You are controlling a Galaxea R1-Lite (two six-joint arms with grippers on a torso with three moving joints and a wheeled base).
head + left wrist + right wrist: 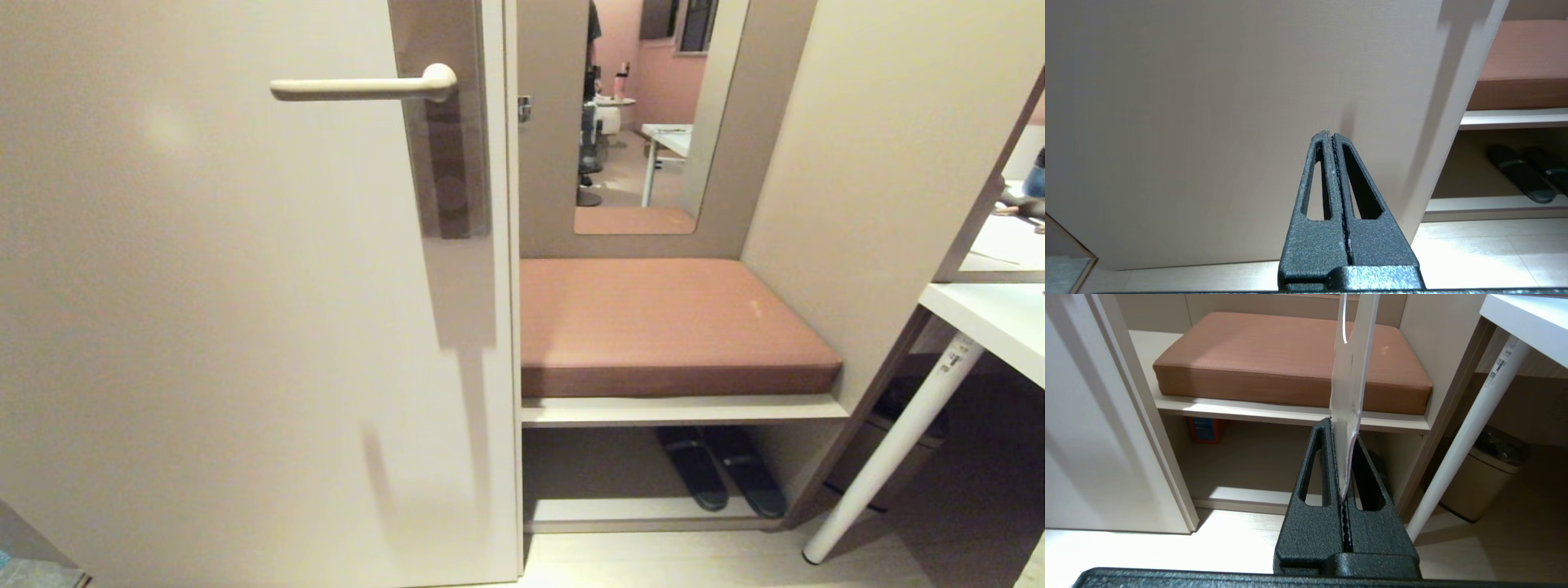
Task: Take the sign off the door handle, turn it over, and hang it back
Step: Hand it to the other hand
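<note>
Door: cream, fills the left half of the head view. Handle: cream lever, level, on a brownish-grey backplate near the door's right edge; nothing hangs on it.

Sign: white flat card, seen nearly edge-on in the right wrist view, standing up from the right gripper, its lower end pinched between the closed fingers. Lettering cannot be read.

Left gripper: fingers pressed together, holding nothing, pointing at the lower part of the door.

Neither arm shows in the head view.

Bench alcove right of the door: brown cushion on a shelf, dark slippers below, mirror above. White table at far right.
</note>
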